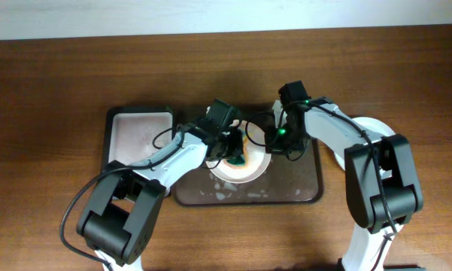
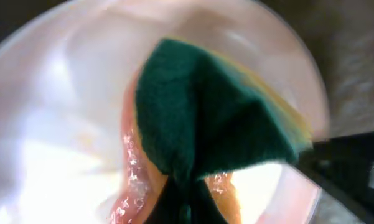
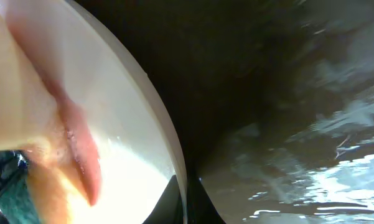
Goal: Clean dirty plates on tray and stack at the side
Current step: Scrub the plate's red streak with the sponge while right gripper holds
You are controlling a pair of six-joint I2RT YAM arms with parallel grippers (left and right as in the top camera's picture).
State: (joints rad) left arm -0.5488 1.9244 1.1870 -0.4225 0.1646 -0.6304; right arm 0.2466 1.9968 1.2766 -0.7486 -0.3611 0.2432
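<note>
- One plate (image 1: 248, 172) lies on the dark brown tray (image 1: 301, 188), toward its left half. It is the only plate seen on the tray.
- Both arms meet over this plate.
- The left gripper (image 1: 235, 153) is pinched together on a green sponge (image 2: 211, 124) with a yellow backing. The sponge is pressed against the plate's face.
- The right gripper (image 1: 273, 143) is clamped on the plate's right rim, and its wrist view shows the rim running into the jaws.
- A wet reddish sauce smear (image 3: 81, 155) with small bubbles lies across the plate beside the sponge.
- Judged step: wiping this plate while the other arm steadies it. The job looks barely begun, since sauce remains.
- A white round side stack (image 1: 372, 126) sits off the tray at right, partly hidden by the right arm. How many plates it holds cannot be told.
- A smaller pinkish sponge tray (image 1: 139, 139) sits just left of the brown tray.
- The next move likely calls for sweeping the sponge over the red streak while the rim grip holds firm, then lifting the clean plate toward the side stack.
</note>
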